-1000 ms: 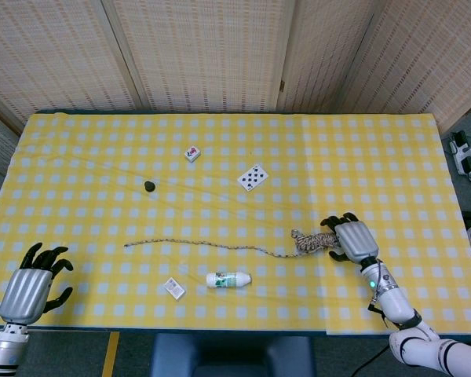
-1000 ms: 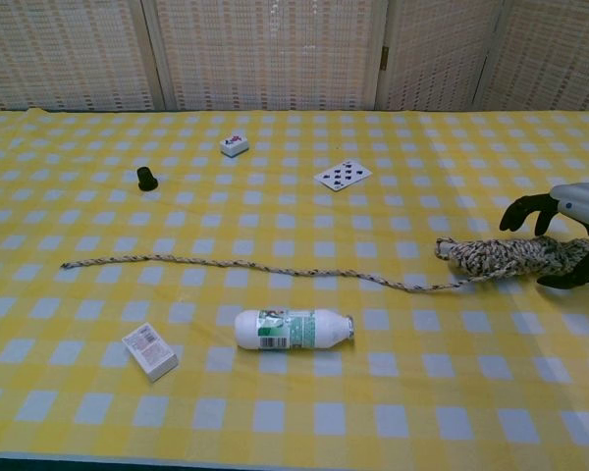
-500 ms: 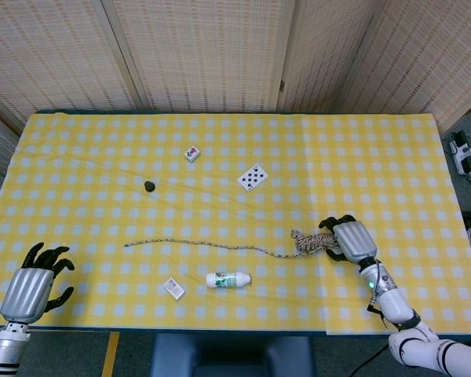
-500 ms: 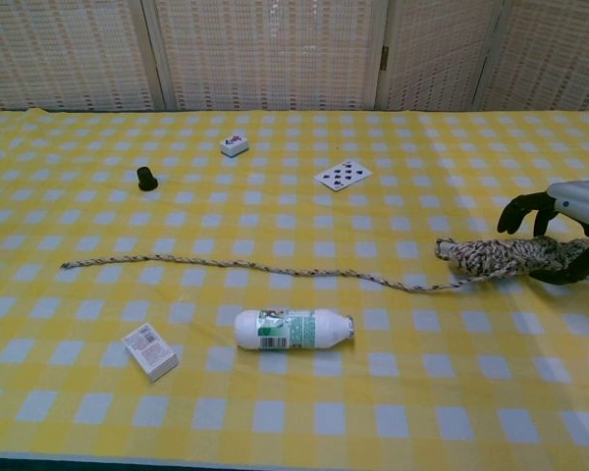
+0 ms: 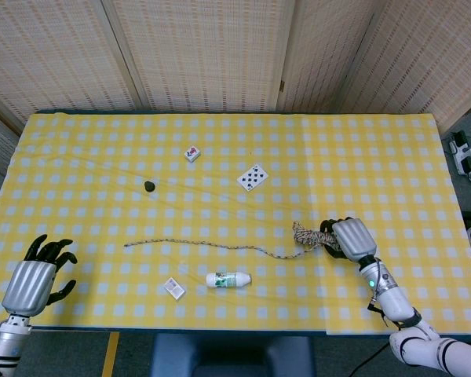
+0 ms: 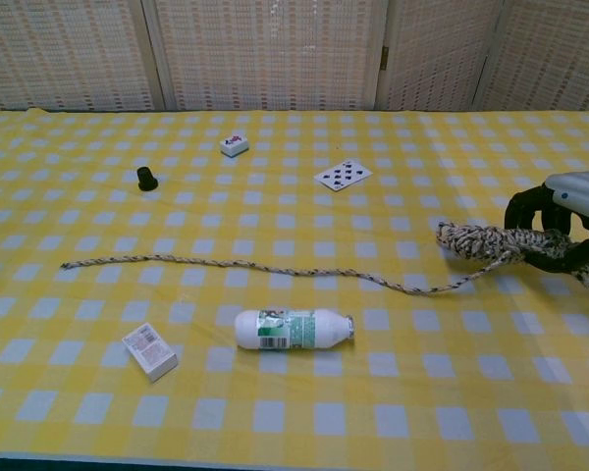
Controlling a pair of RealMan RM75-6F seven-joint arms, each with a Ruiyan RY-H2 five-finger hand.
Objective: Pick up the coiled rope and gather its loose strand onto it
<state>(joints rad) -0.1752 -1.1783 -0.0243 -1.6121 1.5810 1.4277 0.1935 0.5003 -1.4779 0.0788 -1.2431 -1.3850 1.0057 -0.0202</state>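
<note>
- Since the earlier frames, right hand (image 5: 353,239) has closed its dark fingers (image 6: 530,211) around the coiled rope (image 6: 483,241); the coil's free end now sits raised off the cloth, where before it lay flat.
- Nearest edge: left hand (image 5: 33,279) at the near left corner of the desk (image 5: 392,149), fingers spread, holding nothing; it stands slightly closer in than a second ago.
- Near centre: small box (image 6: 150,350) and white bottle (image 6: 294,329) lying on its side, cap toward the robot's right; neither touches the rope.
- Middle band: loose strand (image 6: 236,265) running across the yellow checked cloth from the far left end to the coil at right, lying on the cloth for most of its length and lifting near the coil.
- Right middle: coil gripped in the right hand, just above the cloth, near the desk's right side.
- Farther back: black cap (image 6: 147,178); playing card (image 6: 343,175); small tile (image 6: 235,145), all well apart from the rope.
</note>
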